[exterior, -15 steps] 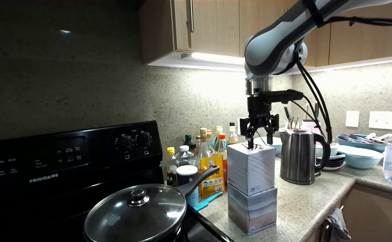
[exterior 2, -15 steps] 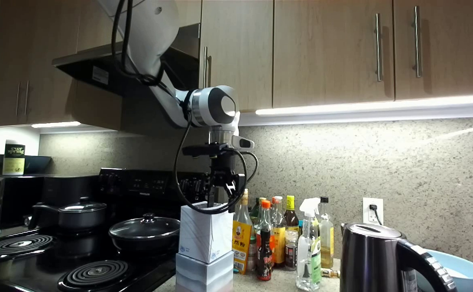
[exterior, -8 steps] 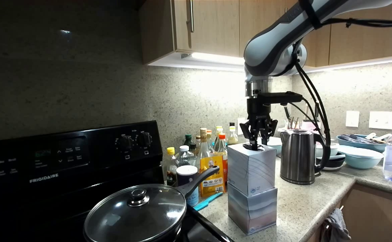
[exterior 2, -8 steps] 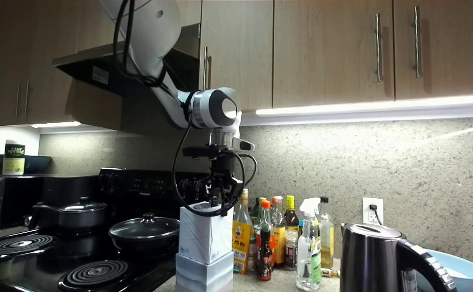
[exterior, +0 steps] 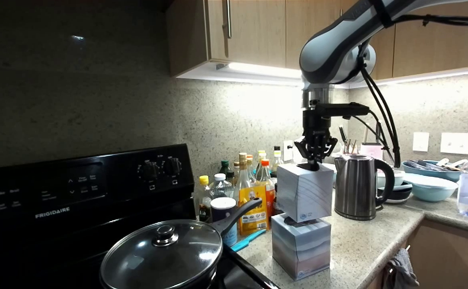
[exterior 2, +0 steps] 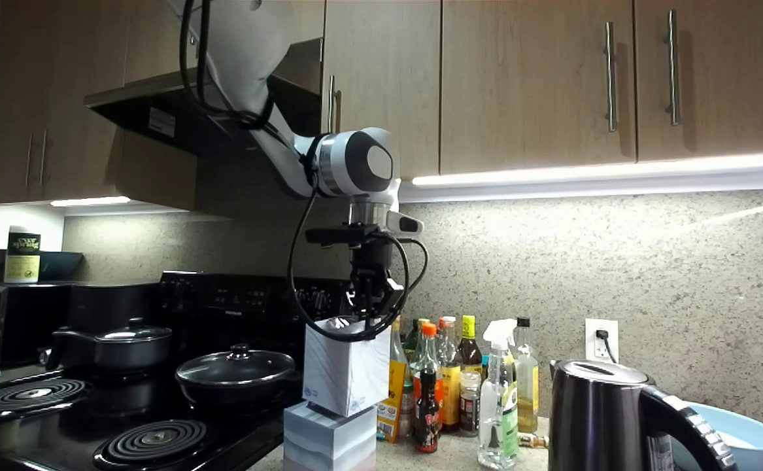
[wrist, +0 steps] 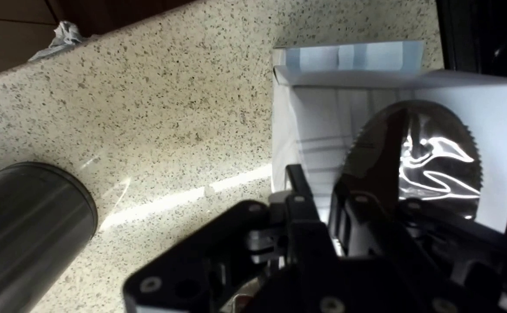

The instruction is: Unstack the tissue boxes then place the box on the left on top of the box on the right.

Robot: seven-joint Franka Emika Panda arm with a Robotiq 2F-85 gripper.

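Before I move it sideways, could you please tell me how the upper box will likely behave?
The upper box may swing or tilt, since the gripper pinches it off-centre. It looks like thin card, so it could bend there. The creased film on its top would probably crumple if touched.

Lit by strip lamps (exterior 2: 607,169) beneath cabinets (exterior 2: 538,85); brightest on the wall (exterior: 238,104), dim around the stove (exterior: 97,192). Flecked with highlights on the pan lid (exterior: 169,261); glare-streaked across the worktop (wrist: 170,130) and blurred at the claw (wrist: 317,179) in the wrist view.
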